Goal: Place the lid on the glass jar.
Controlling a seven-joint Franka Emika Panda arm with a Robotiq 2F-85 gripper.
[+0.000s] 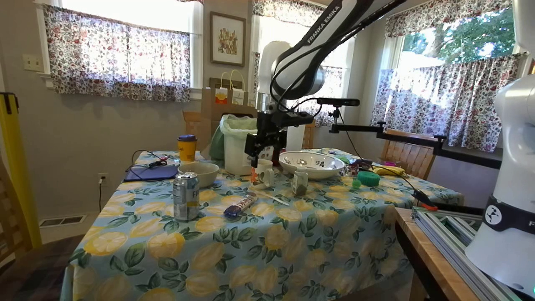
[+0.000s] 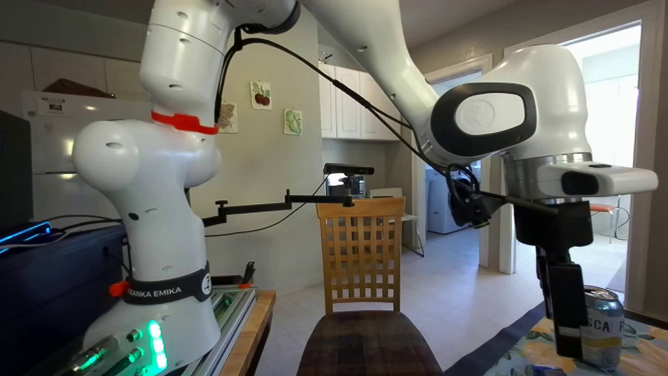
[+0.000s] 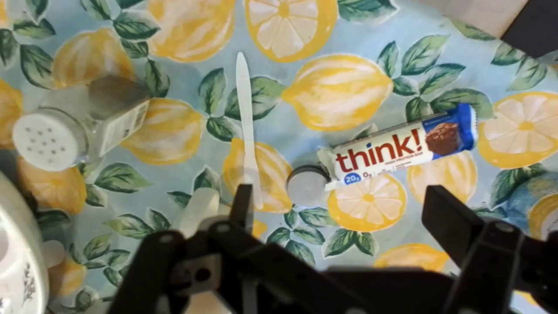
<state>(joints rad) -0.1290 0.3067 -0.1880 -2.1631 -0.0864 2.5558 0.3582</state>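
In the wrist view, the black two-fingered gripper (image 3: pixel 342 200) is being held wide and empty, probably for the round grey lid (image 3: pixel 307 186) (so judged) lying well apart from the wide white bowl (image 3: pixel 26 244). In an exterior view, the square clear-glass jar (image 1: pixel 300 183) is standing upright just beside the bowl, presumably for capping.

In the wrist view, the glass jar (image 3: pixel 89 117) is standing at the upper left, the bowl (image 3: pixel 26 235) at the lower left. The knife (image 3: pixel 246 113) is lying right of the jar, the lid (image 3: pixel 307 187) resting between the knife's lower end and the bar (image 3: pixel 399 146). In an exterior view, the can (image 1: pixel 186 197) is standing on the table (image 1: pixel 138 209) left of the bar, the mug (image 1: pixel 263 176) behind the bar's right end.
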